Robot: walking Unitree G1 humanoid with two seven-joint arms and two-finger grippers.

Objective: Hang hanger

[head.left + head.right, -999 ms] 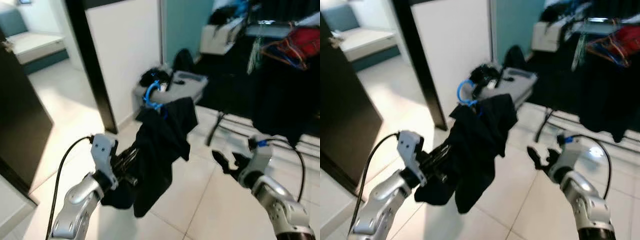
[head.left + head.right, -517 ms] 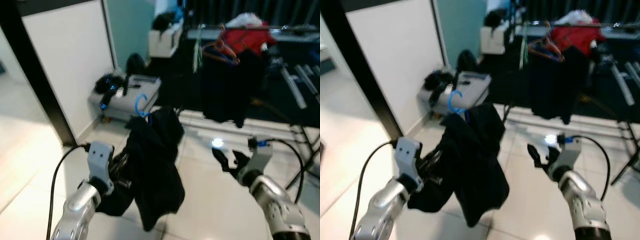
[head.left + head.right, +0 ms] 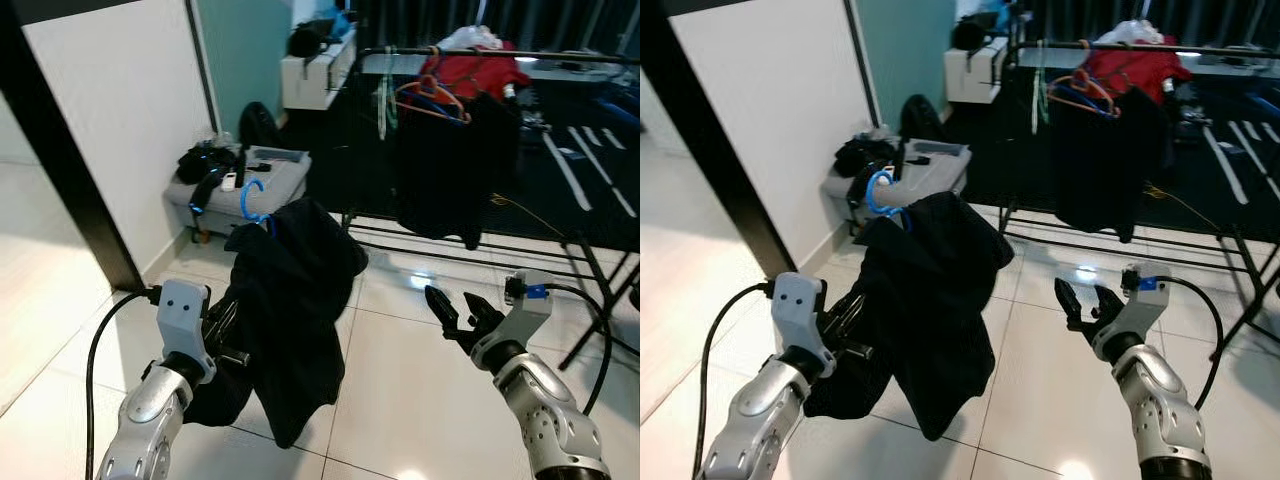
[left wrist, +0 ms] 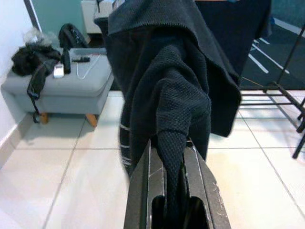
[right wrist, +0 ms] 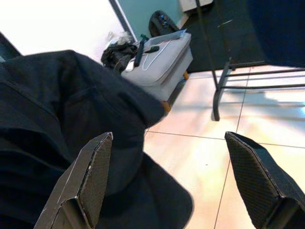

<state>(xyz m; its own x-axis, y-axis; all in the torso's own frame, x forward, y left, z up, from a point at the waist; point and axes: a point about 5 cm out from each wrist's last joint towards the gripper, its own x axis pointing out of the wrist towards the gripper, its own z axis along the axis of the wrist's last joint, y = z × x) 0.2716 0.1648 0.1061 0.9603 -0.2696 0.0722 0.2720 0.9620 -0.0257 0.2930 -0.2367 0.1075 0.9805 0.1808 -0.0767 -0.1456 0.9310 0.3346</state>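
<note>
So this looks like the carry-it-over stage. The left gripper (image 3: 228,335) is pinching a black garment (image 3: 290,300) that's draped over a blue hanger (image 3: 250,200); in the left wrist view the two black fingers (image 4: 143,191) sit pressed together on a bunched fold of the knit fabric, with the rest of the cloth hanging in front of them. Only the blue hook sticks out at the top of the bundle, held up around chest height over the tiled floor (image 3: 400,400).

The right gripper (image 3: 455,312) is out in front on the other side, fingers spread wide and holding nothing, well apart from the garment.

The target is the clothes rack (image 3: 470,55) across the room, already carrying a dark garment (image 3: 445,170) plus some orange and red hangers (image 3: 430,95). It's well beyond reach, so my guess is the hang itself hasn't started.

Next move, as I read it: walk closer, then lift the bundle high enough for the blue hook to clear the rail and drop over a free stretch of it. The hook's tilt matters, and the free right gripper may need to steady it.

There's also a grey ottoman (image 3: 250,180) by the white wall (image 3: 110,120) with dark clutter on top.

Brands or writing: nothing readable anywhere that I can make out.
</note>
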